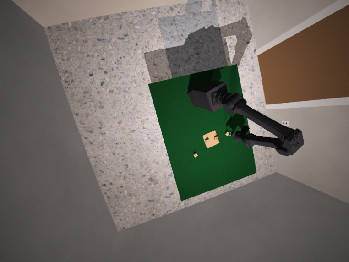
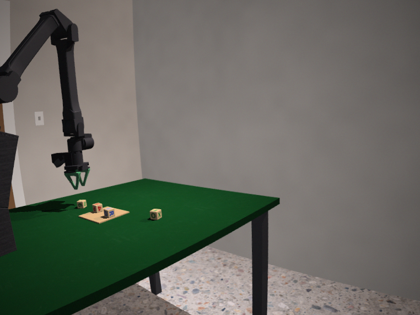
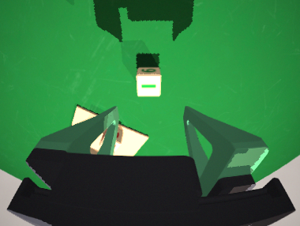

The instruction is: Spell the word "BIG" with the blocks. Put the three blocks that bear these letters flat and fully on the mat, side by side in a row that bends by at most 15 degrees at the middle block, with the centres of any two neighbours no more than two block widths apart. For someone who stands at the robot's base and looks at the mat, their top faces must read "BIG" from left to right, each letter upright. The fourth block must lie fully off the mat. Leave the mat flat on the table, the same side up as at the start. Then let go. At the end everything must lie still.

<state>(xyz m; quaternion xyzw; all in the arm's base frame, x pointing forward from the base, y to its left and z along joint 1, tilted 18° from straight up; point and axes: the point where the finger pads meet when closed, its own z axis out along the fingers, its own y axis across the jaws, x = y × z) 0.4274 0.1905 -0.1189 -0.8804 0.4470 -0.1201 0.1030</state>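
Observation:
A wooden block [image 1: 226, 133] [image 2: 81, 204] [image 3: 148, 85] lies off the mat. Its top shows a green bar, lying crosswise in the wrist view, and one side a green 6 or 9. The tan mat [image 1: 211, 144] [image 2: 98, 219] [image 3: 135, 139] lies flat and bears a red-marked block [image 1: 216, 138] [image 2: 97, 207] [image 3: 118, 135] and a blue-marked block [image 1: 207, 140] [image 2: 109, 212]; their top letters are unreadable here. A fourth block [image 1: 195, 154] [image 2: 155, 214], with green O and X on its sides, lies off the mat. My gripper [image 1: 231, 134] [image 2: 80, 186] [image 3: 151, 111] is partly open and empty, above the green-bar block.
The mat and blocks are on the green table [image 1: 220, 174] [image 2: 189, 220]. In the wrist view the left finger partly hides the red-marked block and mat. The arm's dark base stands at the table's far end in the top view. The arm's shadow falls beside the green-bar block.

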